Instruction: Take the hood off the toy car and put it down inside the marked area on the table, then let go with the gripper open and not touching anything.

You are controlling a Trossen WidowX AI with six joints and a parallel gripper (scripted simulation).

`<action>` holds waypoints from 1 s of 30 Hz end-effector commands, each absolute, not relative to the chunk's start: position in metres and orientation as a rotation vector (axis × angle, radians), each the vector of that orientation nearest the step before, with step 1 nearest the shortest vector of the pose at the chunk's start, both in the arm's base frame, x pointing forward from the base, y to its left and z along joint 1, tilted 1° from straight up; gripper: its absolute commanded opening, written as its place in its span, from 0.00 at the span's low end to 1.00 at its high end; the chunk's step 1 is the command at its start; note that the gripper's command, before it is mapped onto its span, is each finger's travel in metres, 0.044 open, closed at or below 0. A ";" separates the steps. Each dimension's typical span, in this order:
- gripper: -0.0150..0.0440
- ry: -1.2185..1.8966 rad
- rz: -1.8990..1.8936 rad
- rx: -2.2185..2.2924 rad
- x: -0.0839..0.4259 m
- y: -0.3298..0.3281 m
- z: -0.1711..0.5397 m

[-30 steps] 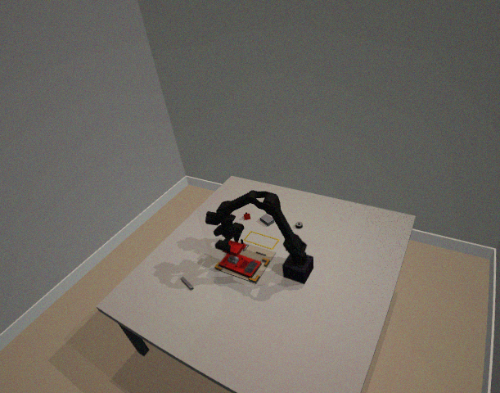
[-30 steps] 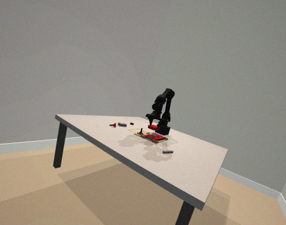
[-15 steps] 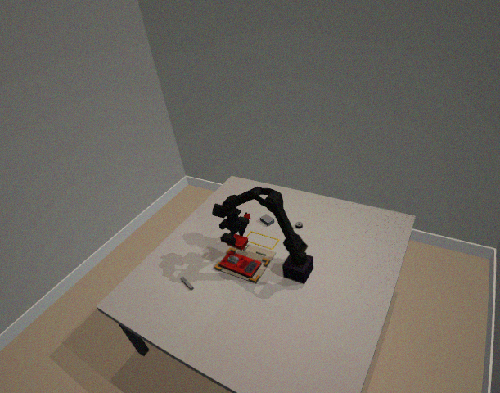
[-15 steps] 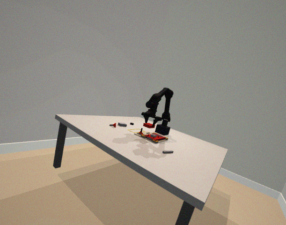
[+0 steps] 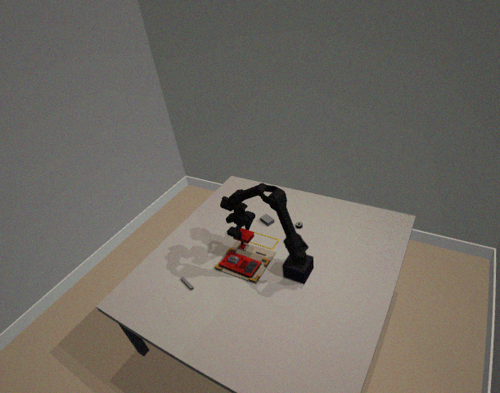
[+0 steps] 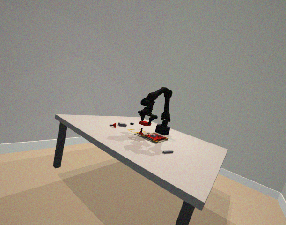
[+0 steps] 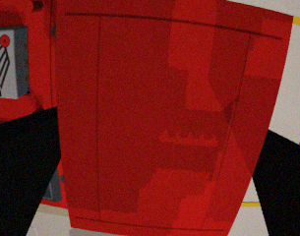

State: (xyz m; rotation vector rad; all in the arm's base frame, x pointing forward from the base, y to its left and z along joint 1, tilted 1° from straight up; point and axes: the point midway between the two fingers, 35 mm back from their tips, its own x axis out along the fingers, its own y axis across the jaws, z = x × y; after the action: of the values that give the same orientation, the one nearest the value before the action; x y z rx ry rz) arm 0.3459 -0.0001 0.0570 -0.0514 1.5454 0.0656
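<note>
My gripper (image 5: 243, 234) (image 6: 146, 122) (image 7: 161, 128) is shut on the red hood (image 5: 246, 236) (image 6: 144, 123) (image 7: 140, 98), with one finger at each side. The hood hangs in the air above the table. The red toy car (image 5: 240, 264) (image 6: 160, 137) (image 7: 42, 74) sits below the hood's height with its grey and dark inner parts showing; it is partly in view at the left of the wrist view. The marked area, a yellow outline (image 5: 274, 244) (image 6: 133, 129) (image 7: 250, 204), lies beside the car's board and shows partly at the right of the wrist view.
The car rests on a beige board (image 5: 268, 255) with yellow corner pieces. A small red upright piece (image 5: 243, 246) (image 6: 141, 132) stands at the board's end. A grey block (image 5: 267, 219) (image 6: 122, 124), a dark round piece (image 5: 299, 224) (image 6: 131, 123), a red-ended piece (image 6: 113, 125) and a grey bar (image 5: 186, 283) (image 6: 167, 152) lie around.
</note>
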 end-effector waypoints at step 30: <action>0.25 1.568 0.059 -0.075 0.316 -0.104 0.060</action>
State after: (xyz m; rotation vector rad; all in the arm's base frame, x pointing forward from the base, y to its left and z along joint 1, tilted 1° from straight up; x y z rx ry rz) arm 0.3208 -0.0954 0.0603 -0.0688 1.5595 0.0593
